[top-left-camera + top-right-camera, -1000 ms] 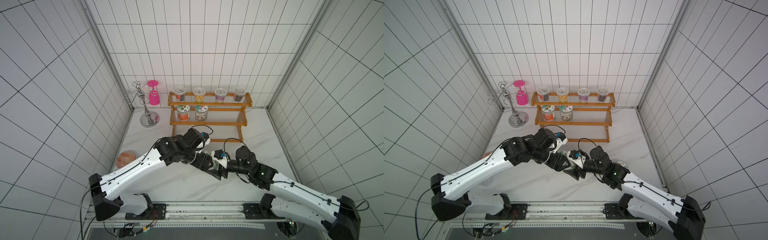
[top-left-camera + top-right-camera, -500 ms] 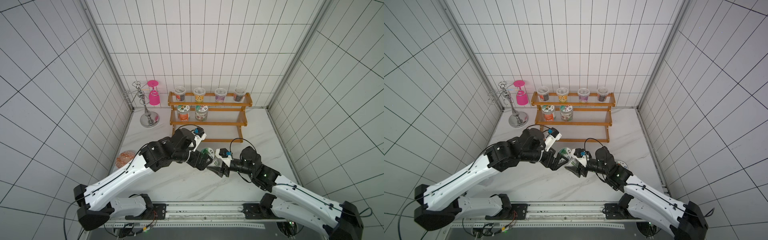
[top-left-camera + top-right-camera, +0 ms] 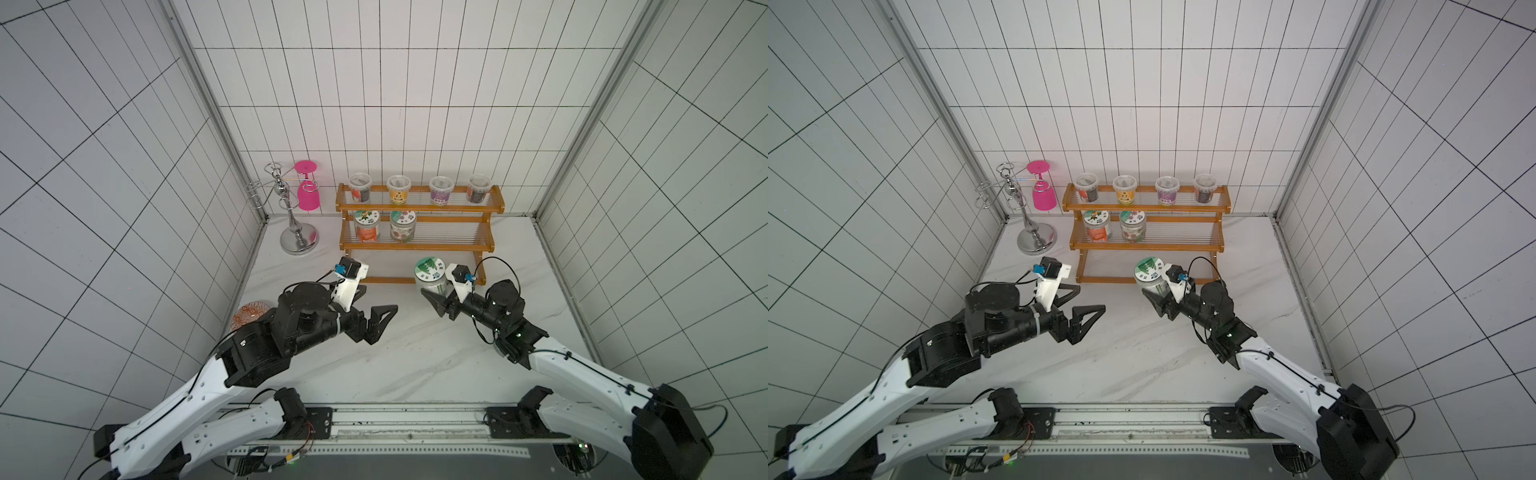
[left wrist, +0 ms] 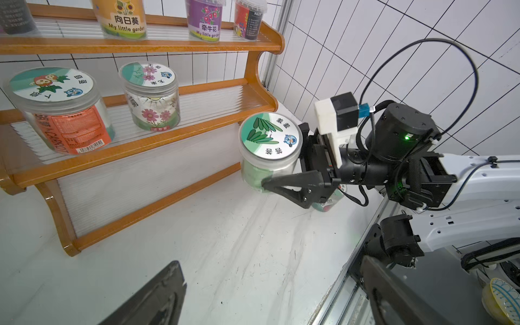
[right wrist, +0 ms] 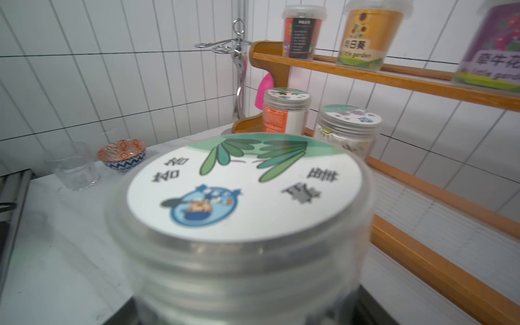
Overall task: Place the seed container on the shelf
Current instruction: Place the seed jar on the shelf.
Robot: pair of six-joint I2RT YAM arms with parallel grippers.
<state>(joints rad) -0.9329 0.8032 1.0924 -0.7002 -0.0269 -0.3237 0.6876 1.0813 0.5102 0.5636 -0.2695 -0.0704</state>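
Observation:
The seed container [image 3: 430, 270] [image 3: 1149, 270] is a clear jar with a white and green leaf lid. My right gripper [image 3: 434, 286] [image 3: 1153, 287] is shut on its body and holds it upright. It fills the right wrist view as the seed container [image 5: 244, 185]. It hangs just in front of the right part of the middle tier of the orange-brown shelf [image 3: 415, 247] [image 3: 1146, 248] [image 4: 140, 149]. I cannot tell whether it touches that tier. My left gripper [image 3: 378, 298] [image 3: 1091, 297] [image 4: 270, 261] is open and empty, well left of the jar [image 4: 270, 138].
Several seed tubs [image 3: 399, 189] stand on the shelf's top tier and two jars [image 3: 367, 224] on its middle tier. A chrome stand [image 3: 297, 241] with a pink glass [image 3: 307, 195] is left of the shelf. A patterned bowl [image 3: 251, 313] [image 5: 122, 153] and a clear tumbler [image 5: 74, 168] sit at the table's left edge.
Both grippers met at the jar mid-table. My left gripper then opened and drew back left, while the right gripper carried the jar back and right toward the shelf's middle tier.

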